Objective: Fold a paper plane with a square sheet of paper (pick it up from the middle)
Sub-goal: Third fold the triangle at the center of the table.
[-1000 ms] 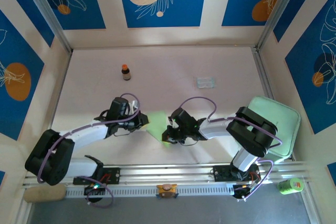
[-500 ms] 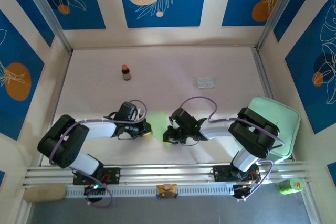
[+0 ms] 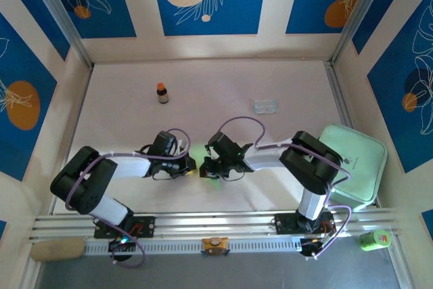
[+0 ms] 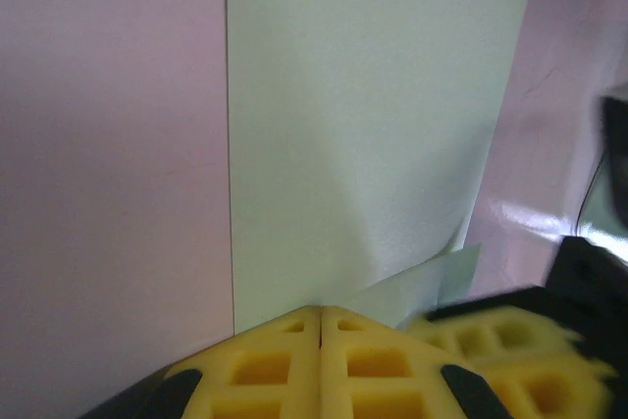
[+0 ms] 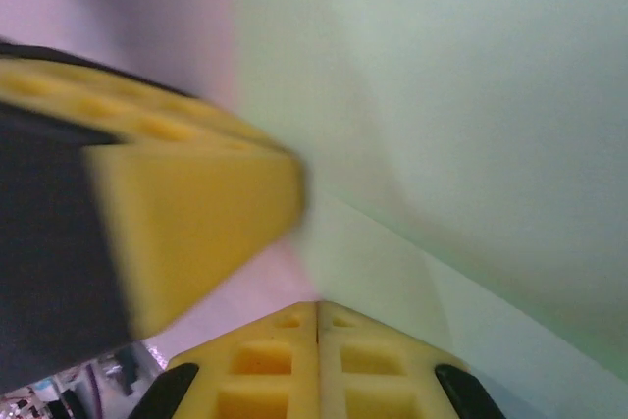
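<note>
Matt, finely grained pale green square sheet of paper [image 4: 363, 144] lies on a smooth, faintly glossy table [image 4: 108, 144]; waffled yellow pads [image 4: 294, 340] of the left gripper [image 4: 320, 316] look like moulded foam, perhaps rubber.

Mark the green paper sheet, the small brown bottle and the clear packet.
green paper sheet [image 4: 363, 125]: left wrist view, middle of its flat face.
small brown bottle [image 3: 162, 95]: top view, its body below the orange cap.
clear packet [image 3: 264, 106]: top view, its centre.
</note>
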Robot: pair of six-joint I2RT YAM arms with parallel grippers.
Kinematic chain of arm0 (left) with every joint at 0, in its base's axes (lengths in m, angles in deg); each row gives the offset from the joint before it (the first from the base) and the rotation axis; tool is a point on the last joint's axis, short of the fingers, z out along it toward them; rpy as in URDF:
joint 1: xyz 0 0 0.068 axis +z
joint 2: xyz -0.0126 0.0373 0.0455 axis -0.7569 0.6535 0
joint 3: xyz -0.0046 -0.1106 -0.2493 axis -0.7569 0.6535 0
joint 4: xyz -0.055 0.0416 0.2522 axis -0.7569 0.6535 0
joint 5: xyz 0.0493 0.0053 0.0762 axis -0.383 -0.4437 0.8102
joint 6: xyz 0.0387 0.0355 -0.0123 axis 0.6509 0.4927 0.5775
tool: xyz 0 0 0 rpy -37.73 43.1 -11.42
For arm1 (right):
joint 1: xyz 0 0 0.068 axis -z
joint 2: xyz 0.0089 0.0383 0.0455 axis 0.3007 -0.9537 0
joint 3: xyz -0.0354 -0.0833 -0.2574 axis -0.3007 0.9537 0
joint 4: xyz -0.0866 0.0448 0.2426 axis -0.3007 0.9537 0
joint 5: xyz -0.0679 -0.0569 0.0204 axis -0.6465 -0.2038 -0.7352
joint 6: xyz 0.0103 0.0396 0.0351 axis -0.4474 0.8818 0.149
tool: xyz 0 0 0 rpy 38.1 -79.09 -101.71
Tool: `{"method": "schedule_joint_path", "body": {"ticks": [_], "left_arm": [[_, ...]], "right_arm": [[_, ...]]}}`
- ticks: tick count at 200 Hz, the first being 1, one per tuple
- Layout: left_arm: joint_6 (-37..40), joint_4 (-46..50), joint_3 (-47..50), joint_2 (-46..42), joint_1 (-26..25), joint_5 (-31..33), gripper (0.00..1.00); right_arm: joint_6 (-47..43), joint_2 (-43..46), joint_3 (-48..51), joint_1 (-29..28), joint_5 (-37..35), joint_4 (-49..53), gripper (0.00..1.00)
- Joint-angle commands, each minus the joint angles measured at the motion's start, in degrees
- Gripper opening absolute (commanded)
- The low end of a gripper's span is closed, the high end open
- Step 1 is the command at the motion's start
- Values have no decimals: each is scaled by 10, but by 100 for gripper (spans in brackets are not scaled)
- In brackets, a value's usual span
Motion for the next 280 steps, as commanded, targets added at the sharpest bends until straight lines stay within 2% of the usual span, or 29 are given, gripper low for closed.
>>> {"method": "schedule_joint_path", "body": {"ticks": [1, 88, 131, 155, 186, 208, 240, 280], "left_arm": [[3, 21, 13, 8, -2, 10, 0], [11, 29, 5, 19, -1, 12, 0], [8, 27, 5, 20, -1, 11, 0], [4, 21, 7, 20, -1, 10, 0], [1, 19, 8, 17, -1, 9, 0], [0, 21, 7, 13, -1, 11, 0], [0, 21, 2, 9, -1, 6, 0], [3, 27, 0, -1, -1, -1, 0]], "right_arm": [[-3, -7, 13, 3, 13, 11, 5], [9, 119, 170, 3, 17, -21, 8], [8, 184, 233, 8, 6, 1, 8], [4, 228, 244, 17, 6, 20, 8], [-11, 269, 204, 20, -1, 59, 10], [-16, 252, 159, 20, -2, 56, 10], [-15, 176, 105, 20, 3, 35, 11], [9, 114, 109, 19, 10, 16, 8]]}}
